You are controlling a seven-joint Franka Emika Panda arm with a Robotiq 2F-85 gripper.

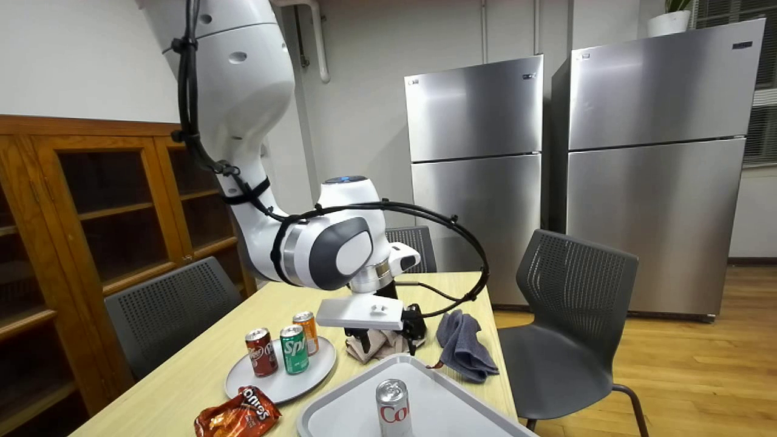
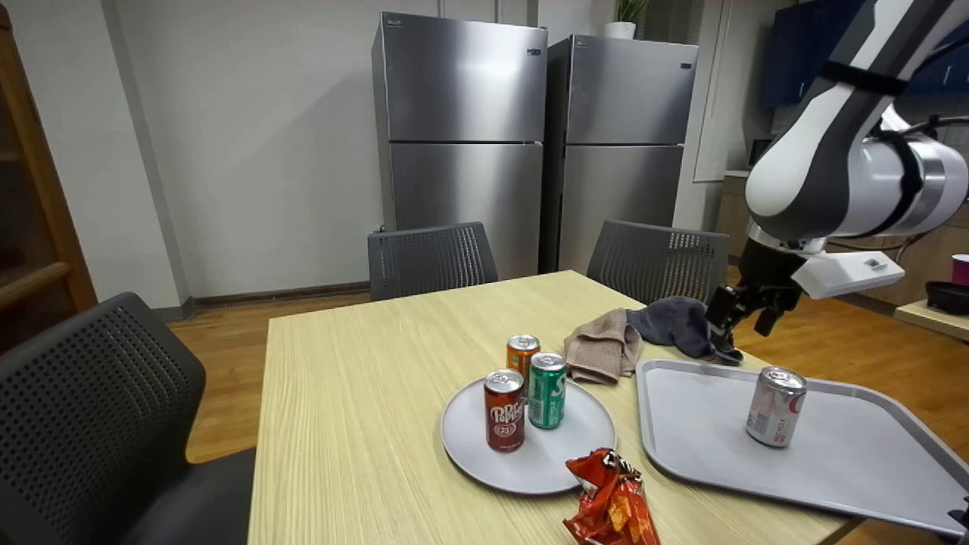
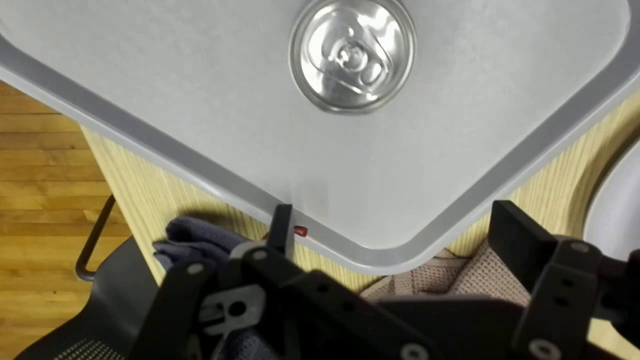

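My gripper is open, with nothing between its fingers. It hangs above the tray's corner and the towels. The grey tray holds an upright silver Diet Coke can, apart from the fingers. A brown towel lies crumpled beside the tray corner, partly hidden by the gripper. A dark blue towel lies near the table edge. A small red piece shows at the tray rim by one finger.
A grey plate holds upright Dr Pepper, Sprite and orange cans. A red Doritos bag lies beside it. Chairs surround the wooden table. Two refrigerators stand behind.
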